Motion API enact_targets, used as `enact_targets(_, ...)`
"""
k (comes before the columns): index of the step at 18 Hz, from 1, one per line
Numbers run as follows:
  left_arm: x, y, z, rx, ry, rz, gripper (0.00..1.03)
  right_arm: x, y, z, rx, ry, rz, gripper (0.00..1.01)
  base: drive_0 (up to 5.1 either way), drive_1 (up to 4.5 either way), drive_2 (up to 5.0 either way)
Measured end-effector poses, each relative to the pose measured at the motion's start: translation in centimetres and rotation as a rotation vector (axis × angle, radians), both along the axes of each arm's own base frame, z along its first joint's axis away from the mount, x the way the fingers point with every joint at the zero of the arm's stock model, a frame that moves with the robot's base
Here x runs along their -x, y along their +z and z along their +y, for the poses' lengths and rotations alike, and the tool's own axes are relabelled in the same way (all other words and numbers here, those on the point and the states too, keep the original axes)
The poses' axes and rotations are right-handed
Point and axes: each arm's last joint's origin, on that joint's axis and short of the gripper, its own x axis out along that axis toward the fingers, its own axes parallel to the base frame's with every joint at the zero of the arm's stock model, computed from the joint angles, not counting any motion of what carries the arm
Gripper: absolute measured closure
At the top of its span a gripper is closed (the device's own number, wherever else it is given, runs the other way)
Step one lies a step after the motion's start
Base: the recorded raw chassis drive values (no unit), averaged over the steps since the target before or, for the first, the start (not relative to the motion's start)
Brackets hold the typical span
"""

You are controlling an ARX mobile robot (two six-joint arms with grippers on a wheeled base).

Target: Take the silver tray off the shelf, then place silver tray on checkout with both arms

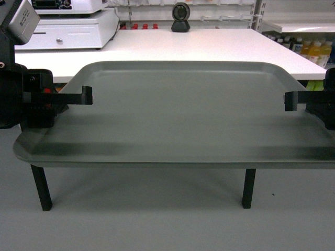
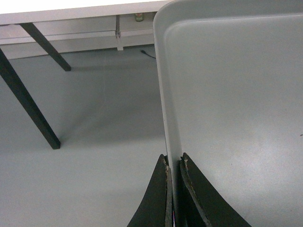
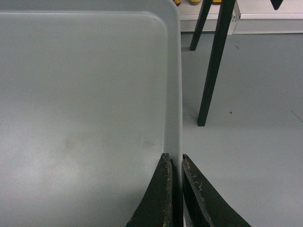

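The silver tray (image 1: 178, 120) hangs level in the air between my two arms, in front of the white checkout (image 1: 209, 47) and a little higher than its top. My left gripper (image 1: 86, 95) is shut on the tray's left rim, and my right gripper (image 1: 290, 101) is shut on its right rim. The left wrist view has the rim (image 2: 165, 94) clamped between the fingers of the left gripper (image 2: 173, 163). In the right wrist view the right gripper (image 3: 176, 161) pinches the tray's rim (image 3: 174, 94) the same way. The tray's inside is bare. The shelf is at the back right.
A black dome scanner (image 1: 180, 18) stands at the checkout's far edge, and a white cash register (image 1: 68, 23) at its back left. Dark table legs (image 1: 41, 186) (image 3: 213, 61) stand on the grey floor below. A store rack with yellow bottles (image 1: 314, 52) is at the right.
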Motion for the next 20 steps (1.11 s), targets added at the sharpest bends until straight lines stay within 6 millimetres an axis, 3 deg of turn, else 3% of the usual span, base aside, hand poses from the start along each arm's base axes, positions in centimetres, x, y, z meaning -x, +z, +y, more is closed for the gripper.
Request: enact_targets(20, 0.01, -0.09, -0.01, -0.001, -0.001, 0.006, 0.99, 0.00, -0.08, 0.00, 0.001, 0.001, 0.005, 0.98, 0.0, 4.29, -4.3)
